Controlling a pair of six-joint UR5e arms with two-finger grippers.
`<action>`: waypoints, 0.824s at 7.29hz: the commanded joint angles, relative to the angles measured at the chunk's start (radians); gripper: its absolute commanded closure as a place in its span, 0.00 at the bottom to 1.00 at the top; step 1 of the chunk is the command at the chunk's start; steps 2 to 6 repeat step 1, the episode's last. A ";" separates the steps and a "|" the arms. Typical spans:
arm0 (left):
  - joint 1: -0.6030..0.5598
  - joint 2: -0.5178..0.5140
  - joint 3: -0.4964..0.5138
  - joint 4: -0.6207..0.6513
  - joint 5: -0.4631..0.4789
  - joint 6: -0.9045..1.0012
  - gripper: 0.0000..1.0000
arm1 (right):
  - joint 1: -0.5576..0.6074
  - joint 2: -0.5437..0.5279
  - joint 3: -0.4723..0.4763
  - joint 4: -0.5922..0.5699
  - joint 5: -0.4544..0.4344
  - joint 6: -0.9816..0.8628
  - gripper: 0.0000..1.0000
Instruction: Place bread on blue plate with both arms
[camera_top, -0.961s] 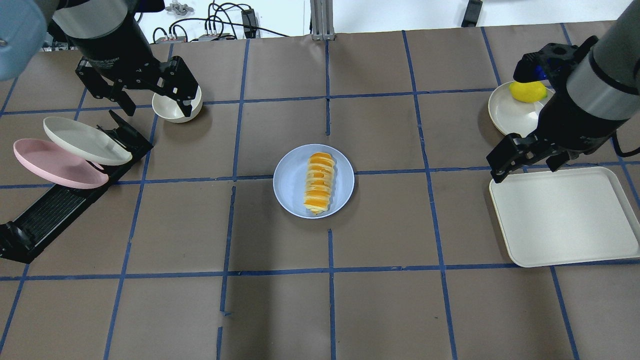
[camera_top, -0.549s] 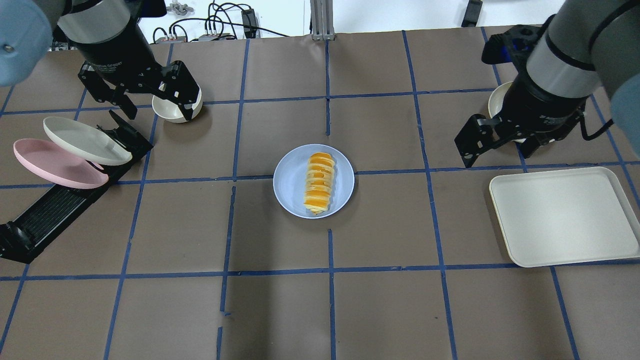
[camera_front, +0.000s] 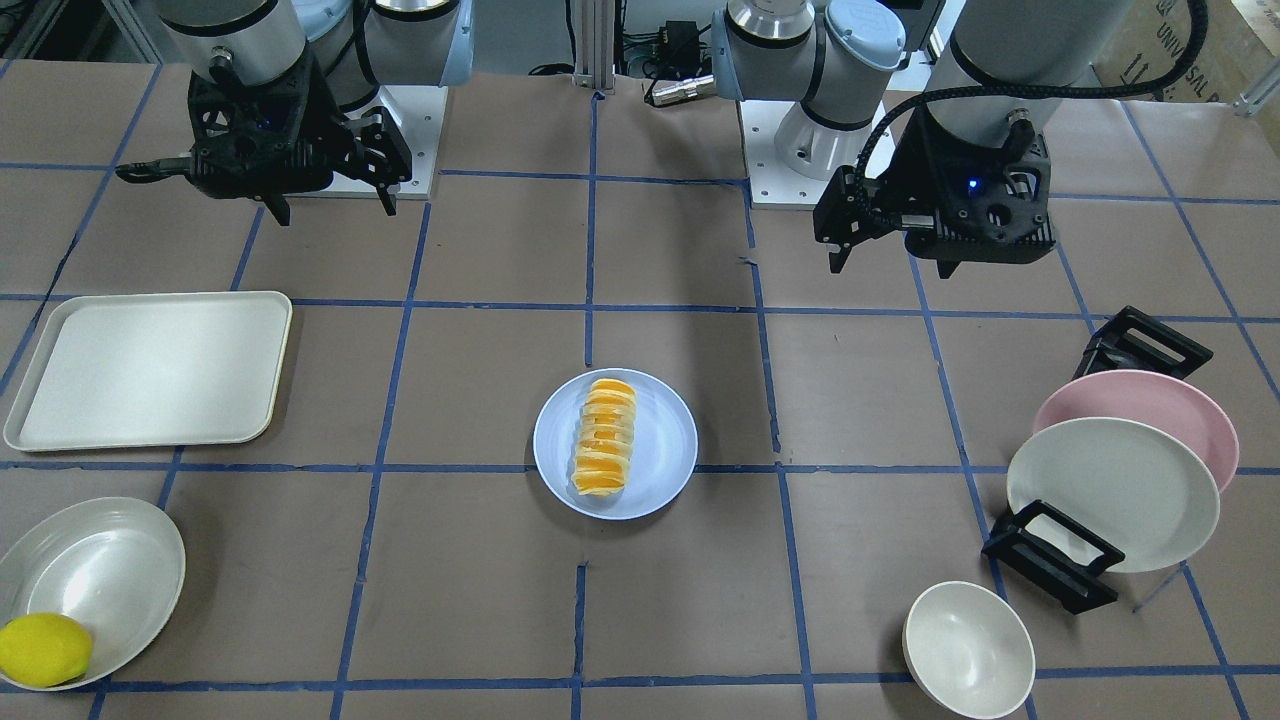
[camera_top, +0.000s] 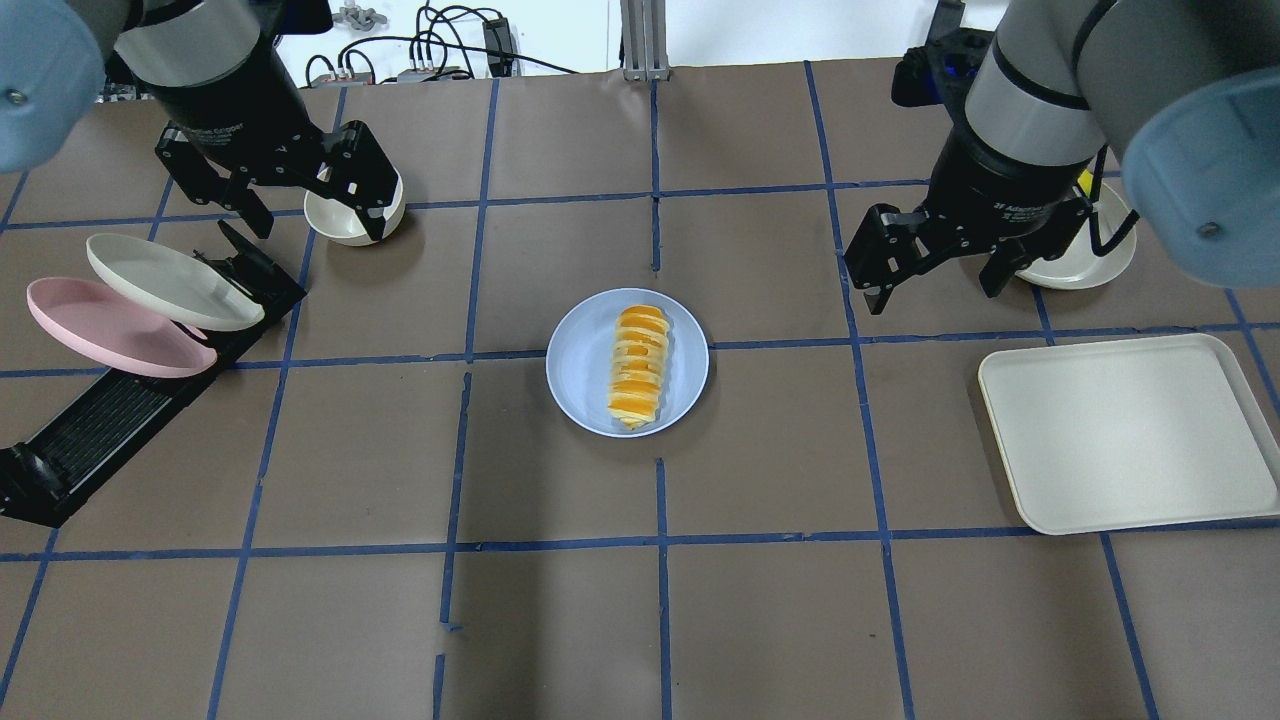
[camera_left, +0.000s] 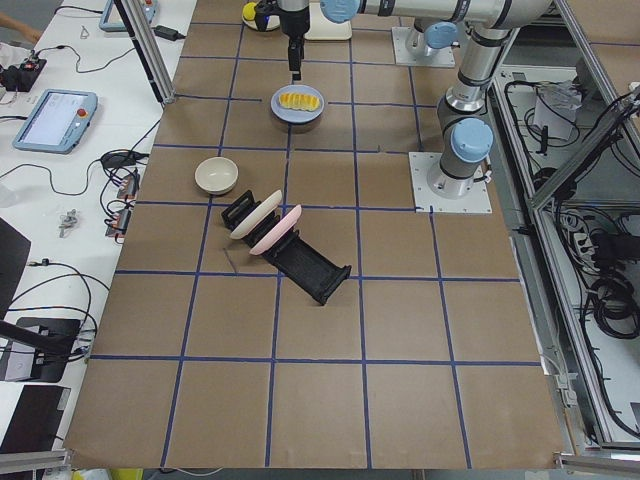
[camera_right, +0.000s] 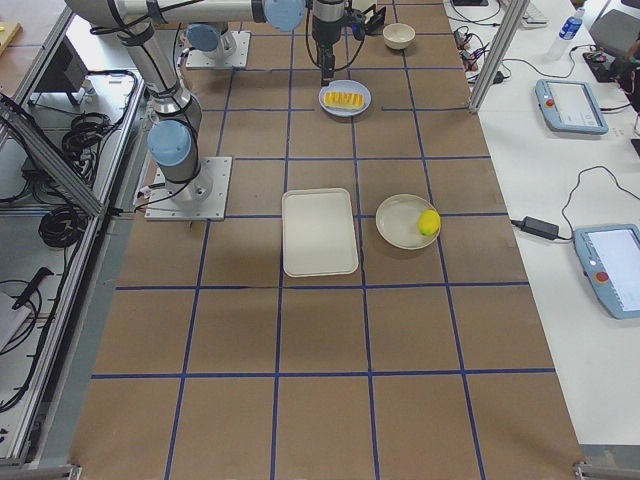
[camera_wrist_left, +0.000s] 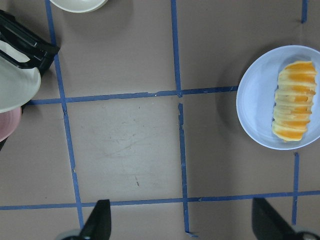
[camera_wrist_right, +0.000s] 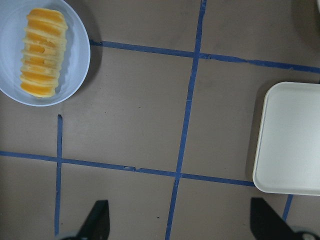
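The orange-and-cream striped bread (camera_top: 637, 365) lies lengthwise on the blue plate (camera_top: 575, 375) at the table's centre, with nothing touching it. It also shows in the front view (camera_front: 603, 450), the left wrist view (camera_wrist_left: 295, 107) and the right wrist view (camera_wrist_right: 42, 52). My left gripper (camera_top: 318, 222) is open and empty, raised over bare table to the left of the plate. My right gripper (camera_top: 935, 297) is open and empty, raised to the far right of the plate. Both are well away from the bread.
A white tray (camera_top: 1130, 430) lies at the right. A cream plate (camera_front: 90, 570) with a yellow lemon (camera_front: 40, 650) sits beyond it. A small white bowl (camera_top: 335, 228) stands far left. A black rack (camera_top: 130, 400) holds a pink plate (camera_top: 110, 325) and a cream-white plate (camera_top: 165, 280).
My right arm has swung left from over the lemon plate and the tray's far edge and now hides the lemon from above. The left arm barely moved. The bread stays on the plate.
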 joint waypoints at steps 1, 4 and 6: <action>0.000 0.000 0.000 0.000 0.000 0.000 0.00 | 0.002 -0.001 0.003 -0.002 0.000 0.000 0.00; 0.000 0.000 0.000 0.000 0.000 0.000 0.00 | 0.002 -0.001 0.003 -0.002 0.000 0.000 0.00; 0.000 0.000 0.000 0.000 0.000 0.000 0.00 | 0.002 -0.001 0.003 -0.002 0.000 0.000 0.00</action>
